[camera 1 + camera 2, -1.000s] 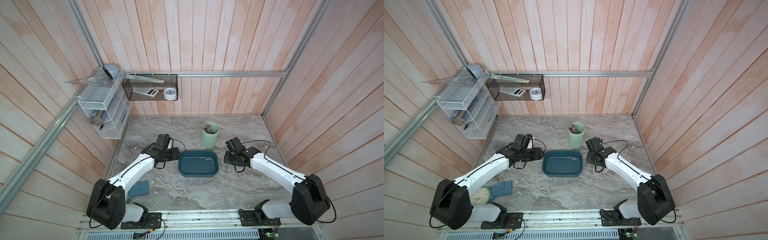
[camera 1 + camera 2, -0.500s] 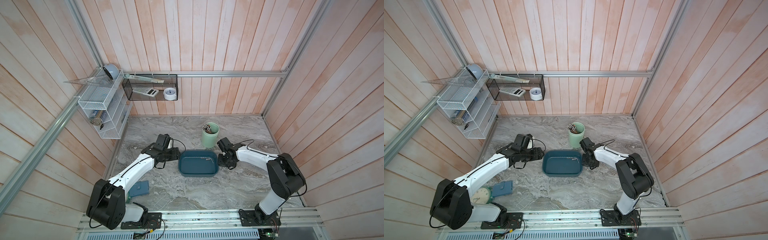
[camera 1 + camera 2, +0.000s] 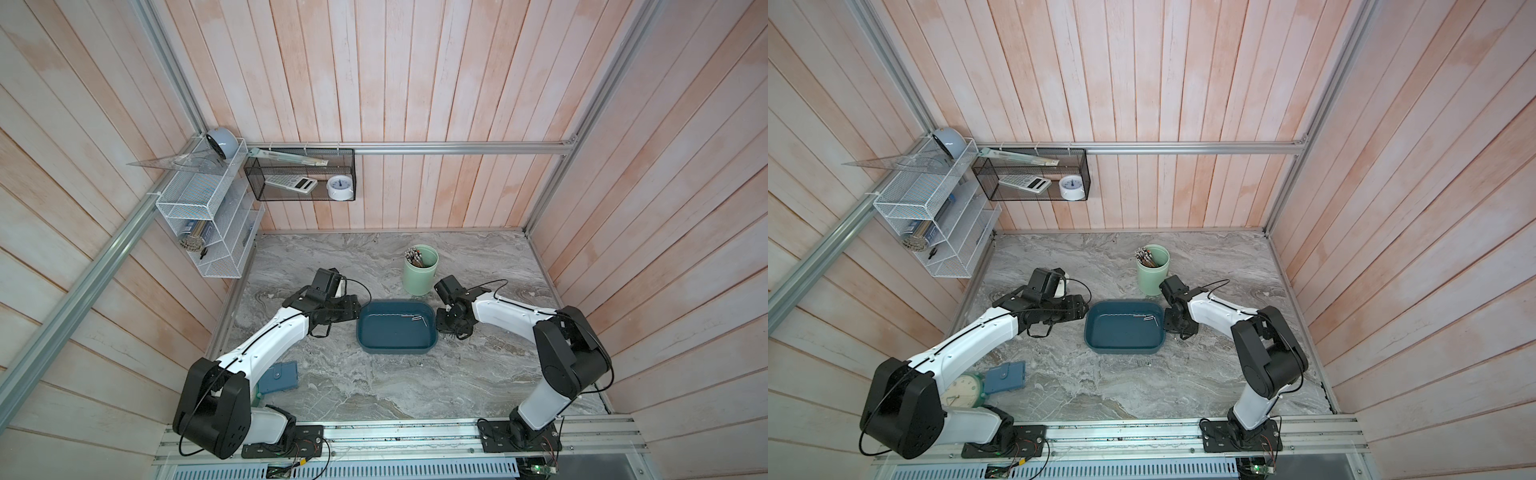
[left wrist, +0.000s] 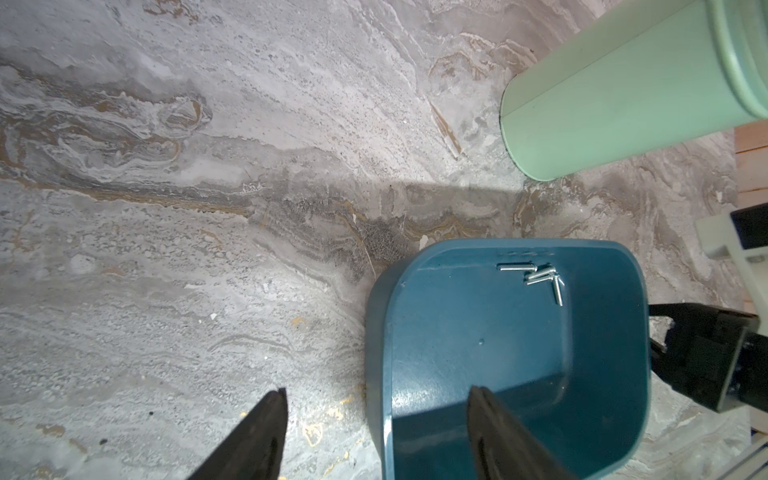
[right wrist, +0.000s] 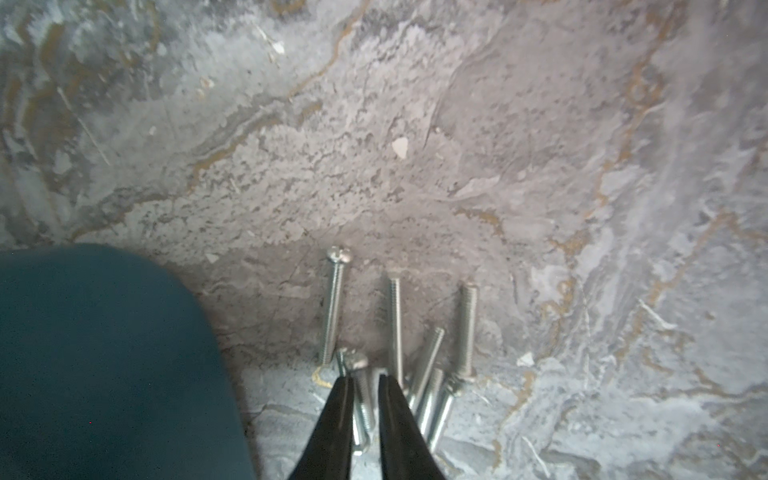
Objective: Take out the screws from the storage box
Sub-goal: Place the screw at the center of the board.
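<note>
The storage box [image 3: 390, 336] is a shallow teal tray in the middle of the marble table, seen in both top views [image 3: 1121, 337]. A few silver screws [image 3: 413, 319] lie in its far right corner [image 4: 536, 276]. Several more screws [image 5: 397, 332] lie in a pile on the table just right of the tray [image 5: 104, 353]. My right gripper [image 5: 365, 378] hangs low over that pile. Its jaws stand a little apart, and one screw lies loose in the gap. My left gripper [image 4: 376, 392] is open and hangs well above the table by the tray's left rim.
A pale green cup [image 3: 420, 272] holding brownish sticks stands just behind the tray's right end. A blue-grey case [image 3: 279, 376] and a green clock [image 3: 963, 390] lie near the left arm's base. Wire shelves hang on the back left walls.
My right arm has drawn in towards the tray's right end and lowered its gripper. Its jaws have parted slightly over the screw pile. The left arm and tray have not moved.
</note>
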`<state>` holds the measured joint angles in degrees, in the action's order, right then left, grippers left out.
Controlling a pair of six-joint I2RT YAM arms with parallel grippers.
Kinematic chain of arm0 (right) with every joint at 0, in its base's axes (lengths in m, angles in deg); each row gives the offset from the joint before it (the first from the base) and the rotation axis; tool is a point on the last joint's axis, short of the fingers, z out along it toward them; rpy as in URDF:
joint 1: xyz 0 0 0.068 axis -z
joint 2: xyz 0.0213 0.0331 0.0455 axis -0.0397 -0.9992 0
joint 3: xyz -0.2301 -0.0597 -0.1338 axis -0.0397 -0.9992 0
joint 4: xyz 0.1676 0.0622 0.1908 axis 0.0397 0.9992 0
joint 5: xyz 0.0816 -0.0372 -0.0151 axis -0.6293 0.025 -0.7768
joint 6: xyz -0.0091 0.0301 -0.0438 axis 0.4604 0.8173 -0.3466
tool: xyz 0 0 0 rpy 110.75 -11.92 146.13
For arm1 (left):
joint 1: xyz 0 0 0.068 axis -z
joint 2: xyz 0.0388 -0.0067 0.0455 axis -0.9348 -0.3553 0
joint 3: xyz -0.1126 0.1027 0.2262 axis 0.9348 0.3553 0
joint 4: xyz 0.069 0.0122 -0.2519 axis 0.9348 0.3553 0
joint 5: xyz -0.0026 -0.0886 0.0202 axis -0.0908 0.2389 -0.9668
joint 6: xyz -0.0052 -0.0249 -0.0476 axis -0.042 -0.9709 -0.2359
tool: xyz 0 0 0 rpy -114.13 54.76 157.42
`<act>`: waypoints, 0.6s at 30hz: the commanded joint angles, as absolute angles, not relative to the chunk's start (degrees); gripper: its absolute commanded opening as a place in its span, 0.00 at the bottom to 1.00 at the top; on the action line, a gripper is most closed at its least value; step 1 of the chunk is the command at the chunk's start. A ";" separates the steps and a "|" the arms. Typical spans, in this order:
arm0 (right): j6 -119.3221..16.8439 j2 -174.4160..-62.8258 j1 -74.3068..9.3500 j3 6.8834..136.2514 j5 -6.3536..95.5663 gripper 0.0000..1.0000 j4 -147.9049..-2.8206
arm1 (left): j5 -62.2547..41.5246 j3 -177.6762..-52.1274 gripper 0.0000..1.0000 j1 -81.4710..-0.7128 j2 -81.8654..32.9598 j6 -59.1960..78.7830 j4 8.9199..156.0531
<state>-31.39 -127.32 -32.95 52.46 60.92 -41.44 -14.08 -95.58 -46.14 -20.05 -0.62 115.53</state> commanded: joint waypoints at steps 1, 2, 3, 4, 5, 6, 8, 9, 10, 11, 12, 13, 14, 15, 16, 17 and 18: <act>-31.83 -125.22 -32.96 52.53 60.73 0.21 -39.78 | -14.53 -96.47 0.74 -45.90 -20.59 -0.33 114.93; -31.88 -124.68 -32.93 52.87 60.87 0.22 -39.23 | -14.57 -96.47 0.74 -45.90 -20.61 -0.32 114.96; -31.95 -124.17 -32.95 53.14 60.92 0.22 -38.78 | -14.60 -96.47 0.74 -45.90 -20.50 -0.32 114.92; -31.97 -123.30 -32.95 53.44 61.19 0.22 -38.16 | -14.60 -96.45 0.74 -45.90 -20.43 -0.26 114.97; -32.01 -122.39 -33.04 53.69 61.50 0.22 -37.64 | -14.57 -96.47 0.74 -45.91 -20.48 -0.27 114.88; -32.05 -121.45 -33.04 53.81 61.62 0.22 -37.37 | -14.60 -96.47 0.74 -45.90 -20.39 -0.32 114.90; -32.06 -119.12 -33.13 54.22 62.31 0.22 -36.62 | -14.59 -96.47 0.74 -45.91 -20.39 -0.32 114.80; -31.98 -118.18 -33.13 54.31 62.39 0.22 -36.53 | -14.59 -96.42 0.74 -45.90 -20.39 -0.32 114.88; -31.93 -117.15 -33.21 54.39 62.42 0.22 -36.54 | -14.51 -96.46 0.74 -45.90 -20.39 -0.36 114.80; -31.96 -116.34 -33.27 54.63 62.36 0.22 -36.38 | -14.51 -96.49 0.74 -45.90 -20.41 -0.36 114.88; -31.97 -115.87 -33.51 54.87 62.30 0.22 -36.23 | -14.51 -96.55 0.74 -45.90 -20.43 -0.32 114.87; -32.25 -115.50 -33.64 55.14 61.64 0.22 -36.22 | -14.51 -96.59 0.74 -45.86 -20.39 -0.32 114.88; -32.68 -115.36 -34.01 55.52 60.64 0.21 -36.47 | -14.46 -96.51 0.74 -45.90 -20.30 -0.35 114.82; -32.80 -115.35 -34.46 55.95 60.03 0.21 -36.84 | -14.51 -96.53 0.74 -45.90 -20.30 -0.36 114.86; -32.69 -115.52 -35.34 56.45 59.78 0.21 -37.32 | -14.51 -96.52 0.74 -45.90 -20.33 -0.32 114.84; -32.59 -115.91 -36.61 57.07 59.75 0.21 -37.97 | -14.51 -96.47 0.74 -45.90 -20.29 -0.33 114.84; -32.63 -116.46 -37.85 57.82 59.88 0.21 -38.55 | -14.51 -96.47 0.74 -45.91 -20.27 -0.34 114.85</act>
